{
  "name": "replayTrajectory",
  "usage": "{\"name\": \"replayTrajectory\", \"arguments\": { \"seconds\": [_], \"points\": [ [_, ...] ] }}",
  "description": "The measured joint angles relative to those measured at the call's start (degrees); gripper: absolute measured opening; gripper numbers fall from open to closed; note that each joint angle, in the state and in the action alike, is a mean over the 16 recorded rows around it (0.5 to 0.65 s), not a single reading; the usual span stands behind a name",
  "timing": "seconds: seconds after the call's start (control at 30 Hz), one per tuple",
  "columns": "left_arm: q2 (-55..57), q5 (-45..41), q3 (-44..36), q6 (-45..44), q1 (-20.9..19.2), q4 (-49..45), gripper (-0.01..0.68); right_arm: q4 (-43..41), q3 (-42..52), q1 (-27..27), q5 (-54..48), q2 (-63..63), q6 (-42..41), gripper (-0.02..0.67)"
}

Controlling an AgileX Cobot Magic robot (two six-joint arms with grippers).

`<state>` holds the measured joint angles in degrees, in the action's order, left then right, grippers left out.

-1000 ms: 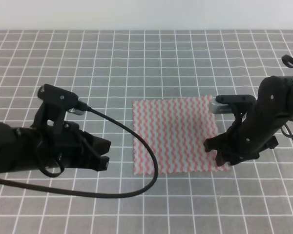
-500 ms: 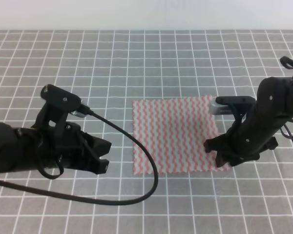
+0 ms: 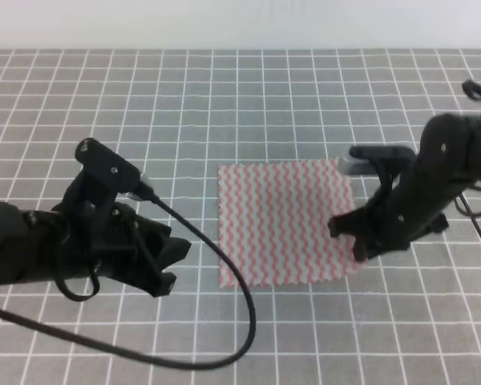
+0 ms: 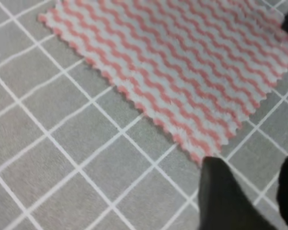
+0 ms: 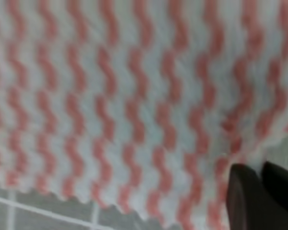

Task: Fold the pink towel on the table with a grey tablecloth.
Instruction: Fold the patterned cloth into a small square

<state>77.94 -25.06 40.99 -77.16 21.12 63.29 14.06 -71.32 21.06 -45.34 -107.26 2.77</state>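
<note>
Pink towel lies spread flat near the middle of the tabletop, on the grey tablecloth, not yet folded.

Right pincer sits at the towel's near right corner. In the right wrist view its two fingers are drawn together over the frayed hem, and the cloth puckers around them; judged clamped on the towel.

Left pincer hangs over bare grid just left of the towel's near left corner, touching nothing. In the left wrist view its fingers stand apart, with the corner just ahead of them.

Handling, as a judgement: thin, limp and very light, so it will drape and drag rather than hold shape. Pinch right at the near corners, one per pincer, and carry both together to keep the fold square. A shallow bite on the frayed edge may slip.
</note>
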Motion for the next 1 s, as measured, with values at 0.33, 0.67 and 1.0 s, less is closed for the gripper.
{"name": "replayTrajectory", "arguments": {
  "seconds": [0.33, 0.67, 1.0],
  "points": [
    [3.61, 4.16, 0.59, -13.58, 4.11, -0.07, 0.321, -0.06, -7.09, 0.0, -1.96, -0.06, -3.05, -0.012],
    [11.24, 12.73, 4.02, -23.45, 12.51, 0.13, 0.376, -0.18, -9.37, 0.03, -0.65, -0.37, -4.77, -0.015],
    [18.24, 16.39, 7.25, -24.66, 16.79, -0.09, 0.444, -0.21, -9.39, 0.02, 1.31, -0.22, -4.9, -0.015]
  ]
}}
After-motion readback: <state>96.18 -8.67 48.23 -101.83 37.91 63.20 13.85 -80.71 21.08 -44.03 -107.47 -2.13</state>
